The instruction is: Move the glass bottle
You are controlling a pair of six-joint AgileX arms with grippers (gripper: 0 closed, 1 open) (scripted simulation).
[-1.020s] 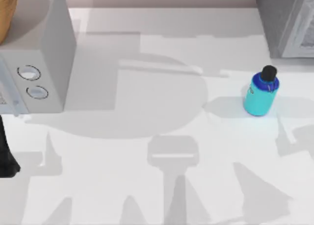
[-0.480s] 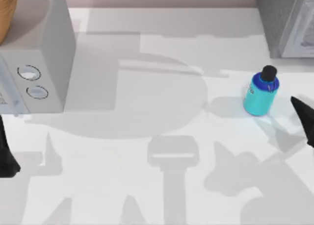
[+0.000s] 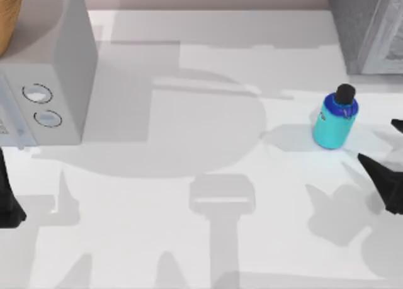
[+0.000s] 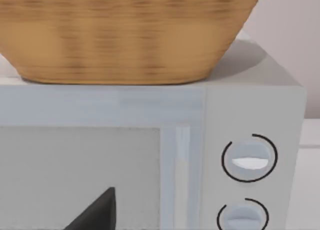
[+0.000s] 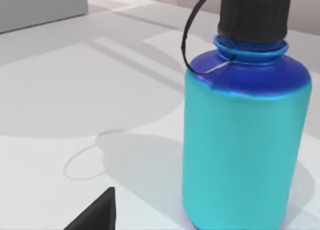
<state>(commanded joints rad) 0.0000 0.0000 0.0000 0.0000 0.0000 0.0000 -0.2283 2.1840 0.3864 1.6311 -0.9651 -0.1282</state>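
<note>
The glass bottle (image 3: 334,124) stands upright on the white table at the right, with a cyan body, blue shoulder and black cap. In the right wrist view the glass bottle (image 5: 245,125) looms close, and a thin loop hangs from its cap. My right gripper (image 3: 376,140) reaches in from the right edge, a short way from the bottle toward the table's front right. It is open and touches nothing; one dark fingertip (image 5: 95,215) shows in its wrist view. My left gripper (image 3: 7,204) stays parked at the left edge, open, with one fingertip (image 4: 97,212) facing the microwave.
A white microwave (image 3: 50,68) stands at the back left with a wicker basket (image 4: 125,34) on top. A grey box (image 3: 368,28) fills the back right corner, behind the bottle. Bare white table (image 3: 201,144) stretches between them.
My right gripper has come into view from the right edge and moved closer to the bottle. The bottle and the left arm have not moved.
</note>
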